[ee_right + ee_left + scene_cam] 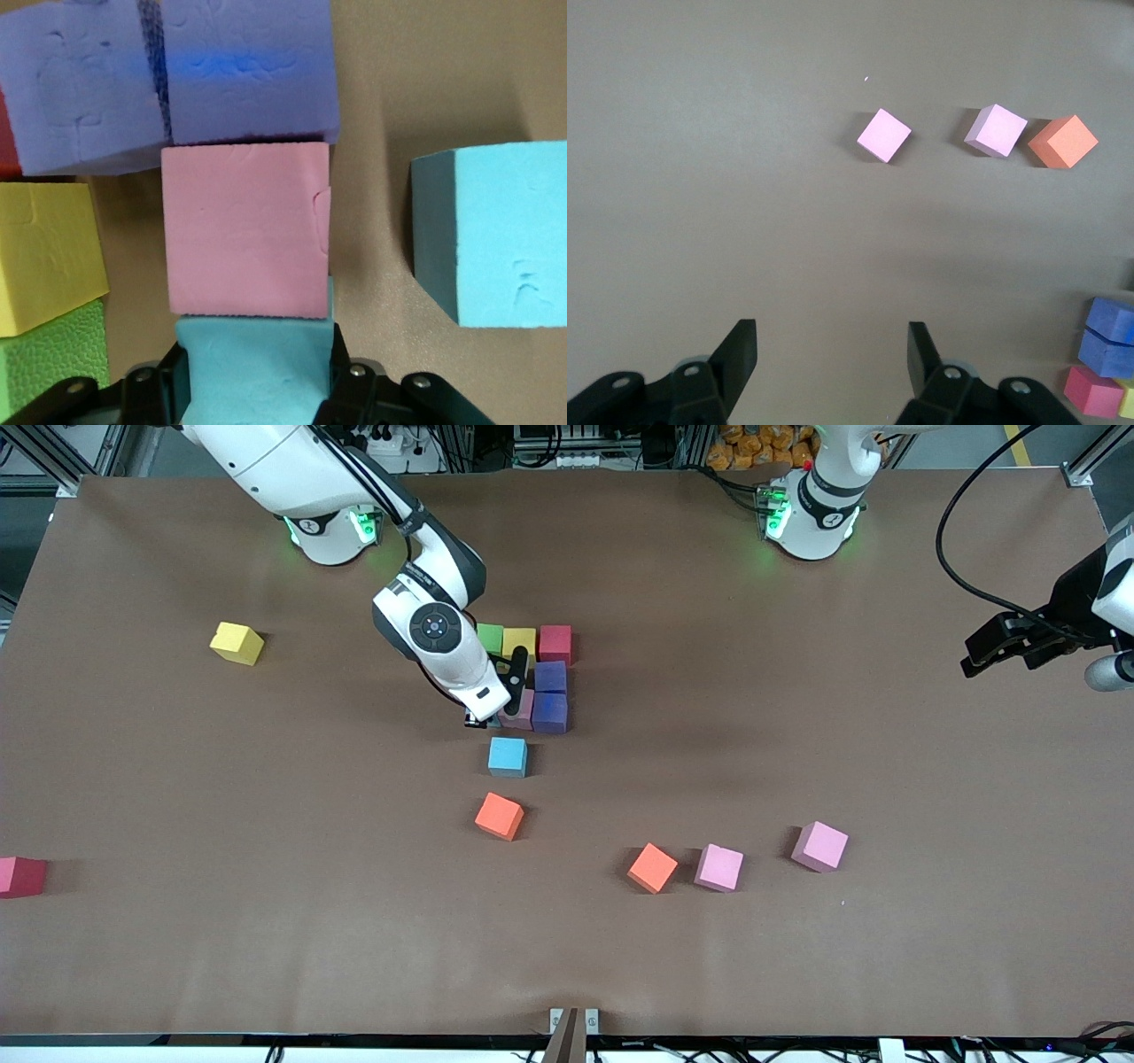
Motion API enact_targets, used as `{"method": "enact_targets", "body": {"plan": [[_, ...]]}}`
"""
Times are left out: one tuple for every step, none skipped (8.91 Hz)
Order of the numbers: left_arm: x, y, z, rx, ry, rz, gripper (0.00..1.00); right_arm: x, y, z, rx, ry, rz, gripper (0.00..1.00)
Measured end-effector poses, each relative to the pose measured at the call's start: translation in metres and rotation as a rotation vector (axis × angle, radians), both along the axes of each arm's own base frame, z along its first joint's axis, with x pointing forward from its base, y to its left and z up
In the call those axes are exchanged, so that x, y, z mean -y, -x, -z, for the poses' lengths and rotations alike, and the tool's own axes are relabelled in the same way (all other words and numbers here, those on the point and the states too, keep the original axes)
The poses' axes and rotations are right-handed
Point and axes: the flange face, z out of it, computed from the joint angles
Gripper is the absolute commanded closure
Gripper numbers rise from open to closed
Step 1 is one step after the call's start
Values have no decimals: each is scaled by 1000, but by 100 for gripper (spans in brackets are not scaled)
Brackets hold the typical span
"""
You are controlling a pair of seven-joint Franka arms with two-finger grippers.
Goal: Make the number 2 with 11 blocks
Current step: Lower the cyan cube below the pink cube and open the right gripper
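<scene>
Right gripper (255, 376) is down at the partial number 2 (532, 677), fingers clamped on a light blue block (254, 367) that butts against the pink block (245, 232), which sits beside the two purple blocks (168, 75); green (489, 638), yellow (519, 641) and red (555, 643) form the top row. A second light blue block (508, 756) lies just nearer the camera. Left gripper (833, 359) waits over bare table at its arm's end, fingers apart, holding nothing; loose pink blocks (883, 135) and an orange block (1063, 142) lie well apart from it.
</scene>
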Motion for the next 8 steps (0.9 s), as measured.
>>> {"method": "enact_targets", "body": {"plan": [[0,0,0,0,0,0,23,0,0,0,0,0,0,35],[0,0,0,0,0,-1,23,0,0,0,0,1,0,34],[-1,0,0,0,0,-1,23,0,0,0,0,1,0,33],[-1,0,0,0,0,-1,23,0,0,1,0,1,-1,33],[-1,0,0,0,0,-1,23,0,0,1,-1,1,-1,33],[-1,0,0,0,0,-2,23,0,0,1,-1,1,-1,30],[-2,0,0,0,0,-3,23,0,0,1,-1,1,-1,29],[-2,0,0,0,0,-4,23,0,0,1,-1,1,-1,29]]}}
